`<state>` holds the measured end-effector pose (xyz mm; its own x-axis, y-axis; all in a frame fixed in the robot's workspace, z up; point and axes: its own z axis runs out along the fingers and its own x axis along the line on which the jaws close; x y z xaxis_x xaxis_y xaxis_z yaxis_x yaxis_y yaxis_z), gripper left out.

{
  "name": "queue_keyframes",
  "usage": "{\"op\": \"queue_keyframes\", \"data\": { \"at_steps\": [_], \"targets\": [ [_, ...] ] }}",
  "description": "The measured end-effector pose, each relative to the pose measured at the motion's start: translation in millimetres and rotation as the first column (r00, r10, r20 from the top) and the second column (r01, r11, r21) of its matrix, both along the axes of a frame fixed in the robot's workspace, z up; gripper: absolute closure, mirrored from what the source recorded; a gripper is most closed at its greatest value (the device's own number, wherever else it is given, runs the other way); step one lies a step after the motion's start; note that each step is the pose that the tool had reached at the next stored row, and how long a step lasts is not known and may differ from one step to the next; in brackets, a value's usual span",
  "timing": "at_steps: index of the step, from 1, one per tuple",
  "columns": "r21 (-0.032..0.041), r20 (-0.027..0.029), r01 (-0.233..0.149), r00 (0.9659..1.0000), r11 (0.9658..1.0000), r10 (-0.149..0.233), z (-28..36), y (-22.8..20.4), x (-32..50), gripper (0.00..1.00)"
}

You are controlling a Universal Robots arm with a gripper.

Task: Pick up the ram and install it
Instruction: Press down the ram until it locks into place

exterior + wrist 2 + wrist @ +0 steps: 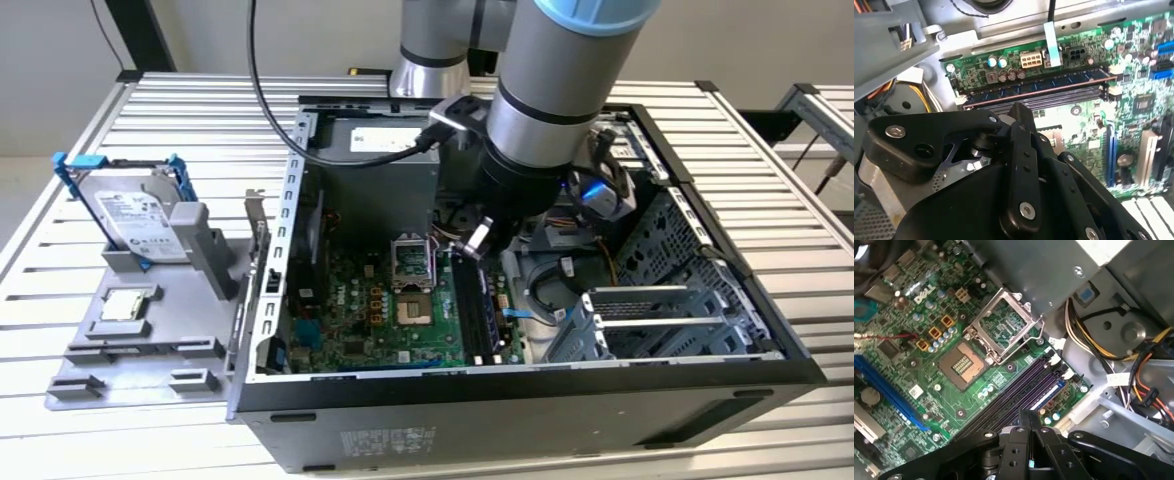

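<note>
A slatted metal counter [747,110] carries an open computer case [534,410]. Inside it, the hand [1030,422] hangs just above the ram [1039,86], which sits in a motherboard [929,390] slot. Its fingers [1021,125] are pressed together, holding nothing.

Dark ram [1039,89] flat in motherboard slot

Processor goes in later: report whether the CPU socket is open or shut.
Open. In the first wrist view the CPU socket lies bare, its metal cover tilted up off it.
</note>
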<state>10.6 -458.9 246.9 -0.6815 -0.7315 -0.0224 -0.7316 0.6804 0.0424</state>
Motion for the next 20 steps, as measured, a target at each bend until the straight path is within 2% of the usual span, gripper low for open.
{"op": "queue_keyframes", "data": {
  "at_steps": [3,5,8,10,13,15,18,20],
  "targets": [
    [0.0,0.0043,-0.054,0.9985,0.9985,0.054,0.0,0.0,0.0,1.0],
    [-0.0003,0.0078,-0.09,0.9959,0.9959,0.09,-0.1,0.0,0.0,1.0],
    [-0.0015,0.018,-0.139,0.9901,0.9902,0.139,-0.1,0.0,0.0,1.0],
    [-0.0018,0.0208,-0.175,0.9843,0.9846,0.175,-0.1,0.0,0.1,1.0],
    [-0.0022,0.0212,-0.228,0.9735,0.9738,0.228,-0.3,0.0,-0.1,1.0],
    [-0.002,0.0212,-0.264,0.9644,0.9646,0.264,-0.5,0.0,0.0,1.0],
    [-0.0021,0.0211,-0.316,0.9486,0.9488,0.316,-0.6,0.0,0.0,1.0],
    [-0.002,0.0212,-0.35,0.9364,0.9367,0.35,-0.8,0.0,0.0,1.0]
  ]
}}
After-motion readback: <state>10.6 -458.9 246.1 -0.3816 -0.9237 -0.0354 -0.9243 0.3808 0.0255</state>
